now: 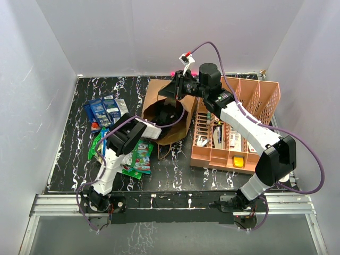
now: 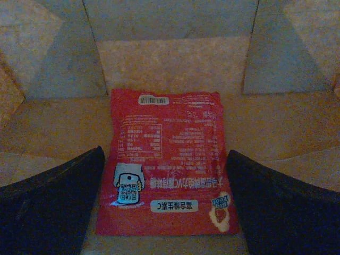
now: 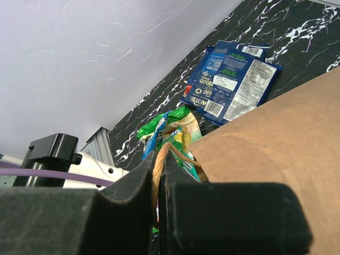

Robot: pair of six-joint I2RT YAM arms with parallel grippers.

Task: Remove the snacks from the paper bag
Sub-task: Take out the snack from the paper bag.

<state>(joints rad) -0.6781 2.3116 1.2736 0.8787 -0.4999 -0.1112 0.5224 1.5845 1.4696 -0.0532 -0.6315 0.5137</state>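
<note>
The brown paper bag [image 1: 159, 101] lies on its side mid-table, mouth toward the near left. My left gripper [image 1: 166, 115] is inside the mouth. In the left wrist view it [image 2: 166, 212] is open, its dark fingers [image 2: 48, 207] either side of a red snack packet [image 2: 167, 159] that lies flat on the bag's inner wall. My right gripper [image 1: 178, 87] is at the bag's upper rim; in the right wrist view it [image 3: 159, 175] is shut on the bag's paper handle [image 3: 178, 151]. Blue packets [image 1: 103, 110] and green packets [image 1: 138, 156] lie on the table left of the bag.
The peach lattice basket [image 1: 268, 98] with small toiletries stands right of the bag, close to the right arm. White walls enclose the black marbled table [image 1: 175, 170]. In the right wrist view the blue packets [image 3: 231, 79] and green packets [image 3: 172, 125] lie beyond the bag [image 3: 276, 154].
</note>
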